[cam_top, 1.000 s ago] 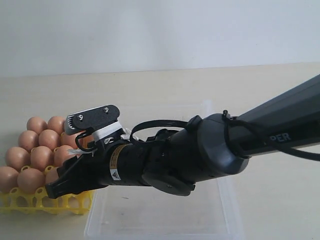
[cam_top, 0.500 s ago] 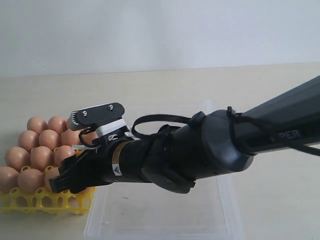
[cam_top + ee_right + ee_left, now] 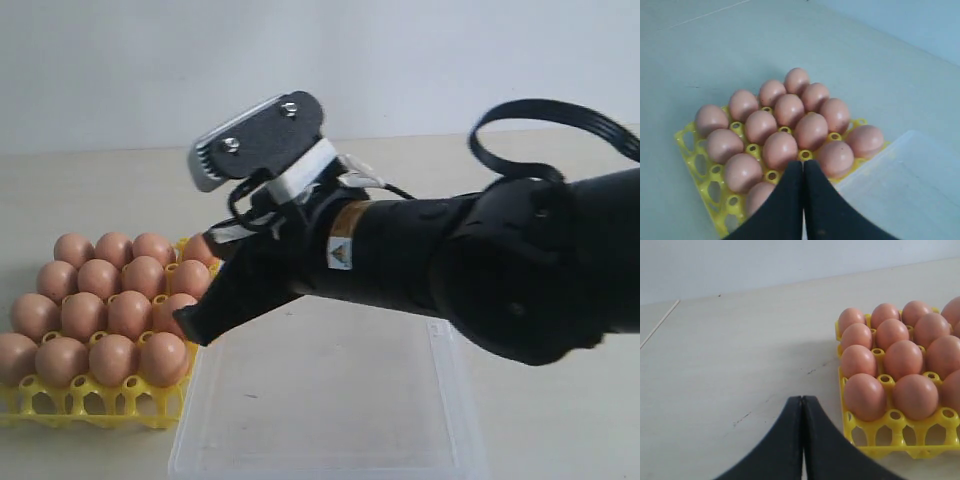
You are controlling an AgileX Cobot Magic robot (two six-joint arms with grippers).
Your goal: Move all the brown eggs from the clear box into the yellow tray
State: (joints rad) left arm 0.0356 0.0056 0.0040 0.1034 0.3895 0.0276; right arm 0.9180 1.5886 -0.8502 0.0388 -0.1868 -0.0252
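Eggs (image 3: 865, 396) in the yellow tray (image 3: 854, 424) look light, smooth, fragile — grip gently across the middle; both jaws are together, empty.

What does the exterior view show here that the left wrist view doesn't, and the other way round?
Only the exterior view: the clear box, with no egg visible in it, and the right gripper, shut, on its dark arm. Only the left wrist view: the left gripper, shut, over the bare table. Both: the yellow tray holding brown eggs.
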